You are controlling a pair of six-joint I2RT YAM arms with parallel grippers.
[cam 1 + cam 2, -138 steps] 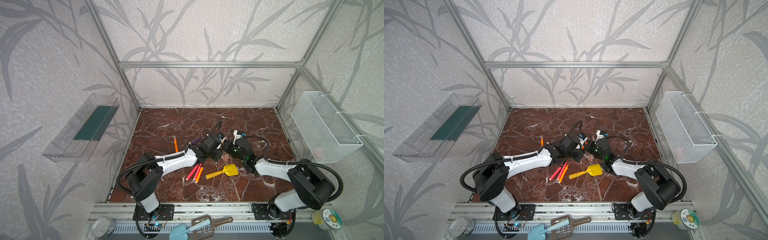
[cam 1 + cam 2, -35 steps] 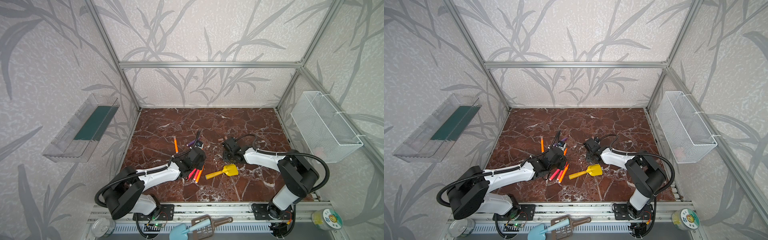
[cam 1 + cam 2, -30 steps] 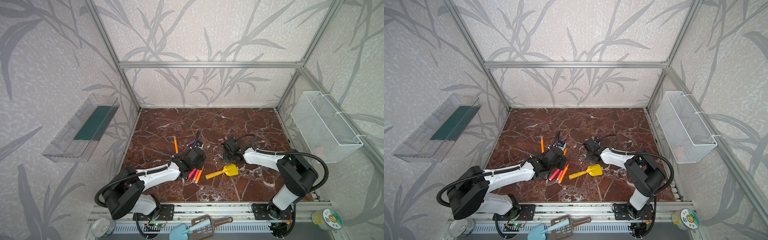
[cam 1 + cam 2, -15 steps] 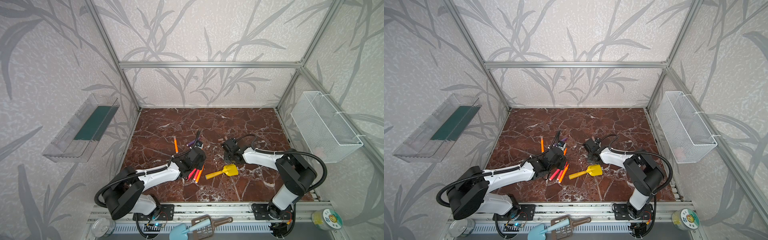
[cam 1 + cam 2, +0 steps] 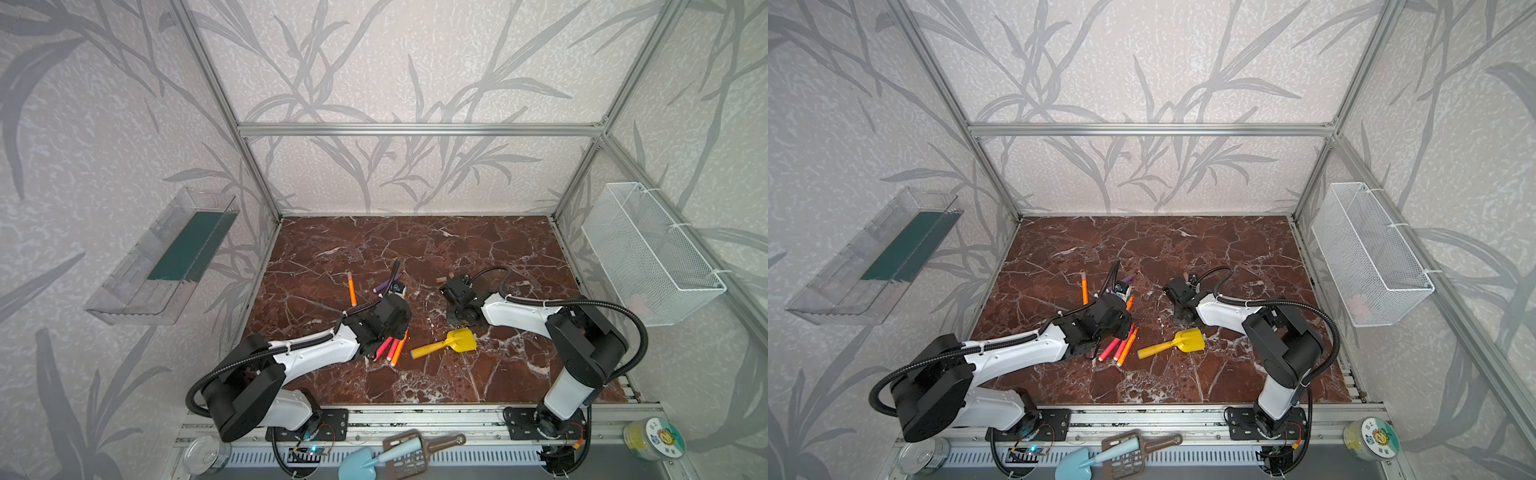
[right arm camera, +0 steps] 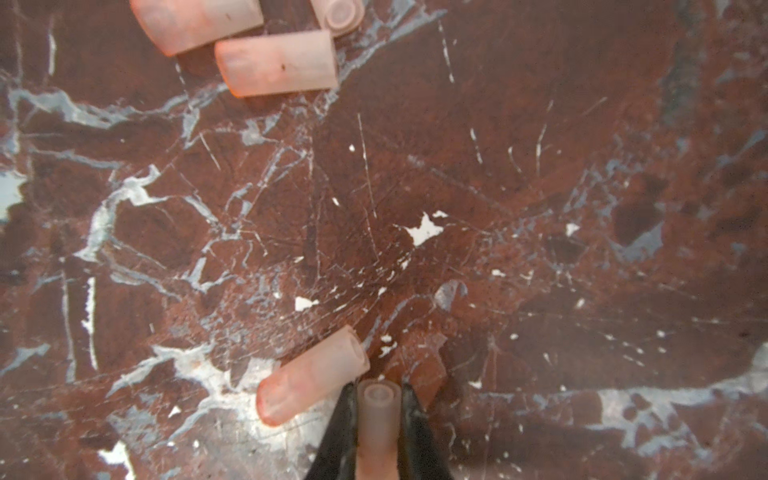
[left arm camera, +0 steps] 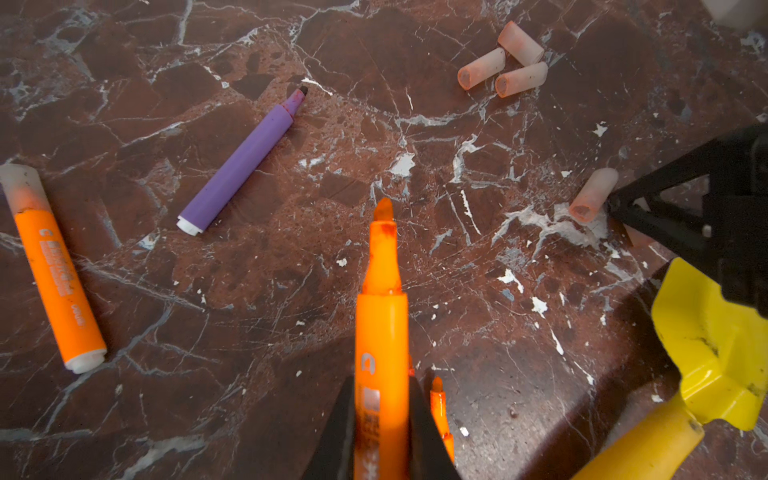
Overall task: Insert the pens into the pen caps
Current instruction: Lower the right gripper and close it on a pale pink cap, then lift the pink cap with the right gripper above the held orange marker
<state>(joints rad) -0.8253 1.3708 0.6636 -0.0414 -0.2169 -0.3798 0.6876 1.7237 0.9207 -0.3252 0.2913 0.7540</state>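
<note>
right jaws around pen cap (image 6: pixel 377 419)

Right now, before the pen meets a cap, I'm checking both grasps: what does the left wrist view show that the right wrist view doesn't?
Only left wrist: an orange pen between the left fingers, a purple pen, a capped orange pen, a yellow shovel. Only right wrist, plainly: a pen cap clamped between the right fingers. Both: a loose cap beside those fingers, three caps clustered farther off, the marble table.

Leaf-patterned walls (image 5: pixel 374 62), red marble floor (image 5: pixel 353 245) (white-veined), aluminium frame (image 5: pixel 415 129).
</note>
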